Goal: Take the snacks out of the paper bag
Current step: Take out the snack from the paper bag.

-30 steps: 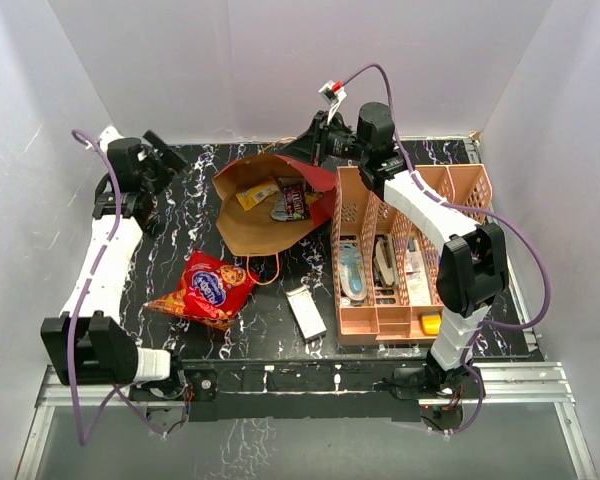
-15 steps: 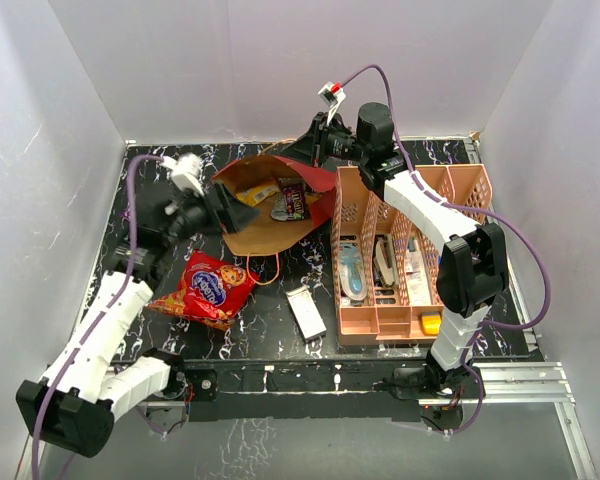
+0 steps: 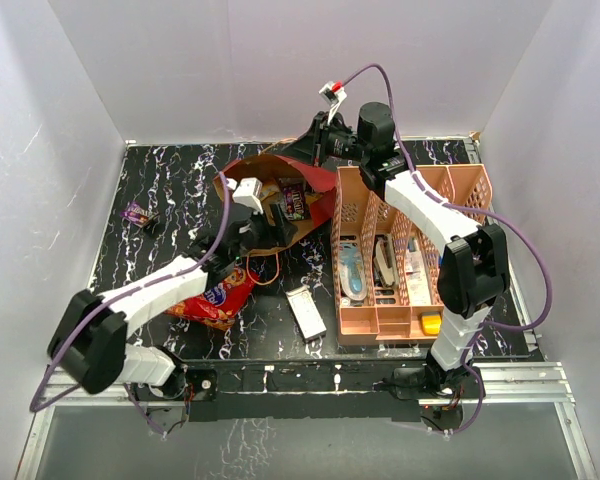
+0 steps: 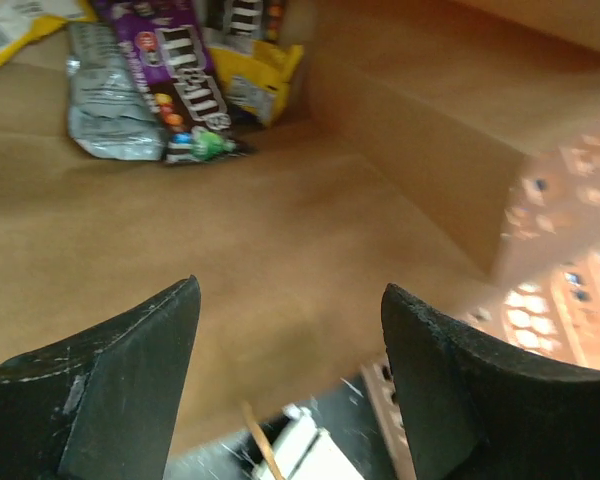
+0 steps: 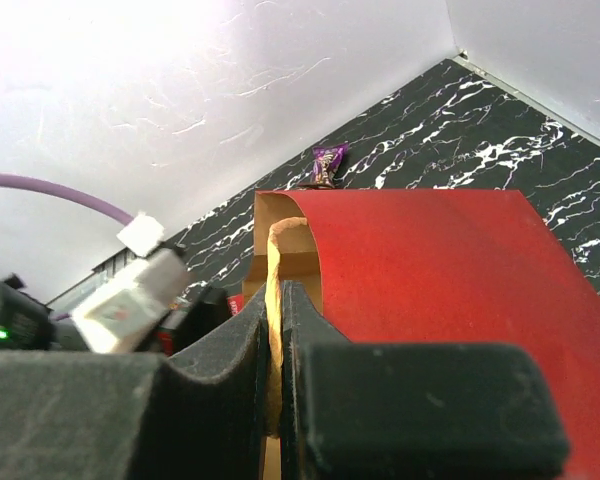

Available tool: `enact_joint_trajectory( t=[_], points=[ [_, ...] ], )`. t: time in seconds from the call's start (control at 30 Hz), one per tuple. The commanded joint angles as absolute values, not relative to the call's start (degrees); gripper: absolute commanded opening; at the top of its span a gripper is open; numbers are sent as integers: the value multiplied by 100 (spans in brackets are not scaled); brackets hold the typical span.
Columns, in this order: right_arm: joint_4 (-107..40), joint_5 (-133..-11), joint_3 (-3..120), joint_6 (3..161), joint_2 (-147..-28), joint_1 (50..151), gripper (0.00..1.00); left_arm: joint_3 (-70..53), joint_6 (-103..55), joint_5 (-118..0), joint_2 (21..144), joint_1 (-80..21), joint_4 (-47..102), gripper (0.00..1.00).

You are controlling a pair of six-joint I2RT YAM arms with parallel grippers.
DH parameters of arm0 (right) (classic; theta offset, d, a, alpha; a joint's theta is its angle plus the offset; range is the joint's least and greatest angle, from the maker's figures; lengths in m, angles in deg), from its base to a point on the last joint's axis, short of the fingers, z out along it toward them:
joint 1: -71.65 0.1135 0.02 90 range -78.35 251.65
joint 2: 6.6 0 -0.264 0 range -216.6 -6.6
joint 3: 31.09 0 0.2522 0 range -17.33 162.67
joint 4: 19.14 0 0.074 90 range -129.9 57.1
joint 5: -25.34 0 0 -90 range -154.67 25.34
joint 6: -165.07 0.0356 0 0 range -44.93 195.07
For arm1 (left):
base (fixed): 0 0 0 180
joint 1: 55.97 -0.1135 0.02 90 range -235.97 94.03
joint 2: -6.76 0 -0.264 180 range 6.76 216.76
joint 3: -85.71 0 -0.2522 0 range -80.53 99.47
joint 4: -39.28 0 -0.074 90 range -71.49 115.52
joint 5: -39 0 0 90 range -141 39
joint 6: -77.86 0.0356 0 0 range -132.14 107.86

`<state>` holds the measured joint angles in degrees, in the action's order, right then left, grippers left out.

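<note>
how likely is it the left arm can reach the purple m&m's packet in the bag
Probably yes: the left gripper is open at the paper bag mouth, the purple packet lies uncovered ahead, and the right gripper pinches the bag's handle.

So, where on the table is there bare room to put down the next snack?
Bare: the far left corner, beyond the purple packet and left of the paper bag; also the far strip behind the rack. Crowded: the middle, around the cookie bag and white box.
</note>
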<state>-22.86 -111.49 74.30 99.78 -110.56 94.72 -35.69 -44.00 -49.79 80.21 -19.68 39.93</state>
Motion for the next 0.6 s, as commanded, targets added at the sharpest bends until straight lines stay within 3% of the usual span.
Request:
enact_joint_trajectory(
  t=[0.0, 0.17, 0.57],
  points=[
    [-2123, -11065, 7497, 9952, -10509, 9432, 8, -3518, -3868, -4052, 8738, -1950, 5151, 73],
    [-2147, -11106, 7596, 10002, -10576, 9432, 8, -3132, -3714, -3482, 9657, -1949, 5377, 56],
    [-2225, -11057, 7684, 9986, -10617, 9522, 8, -2595, -3997, -3268, 11068, -1941, 6325, 48]
  ],
)
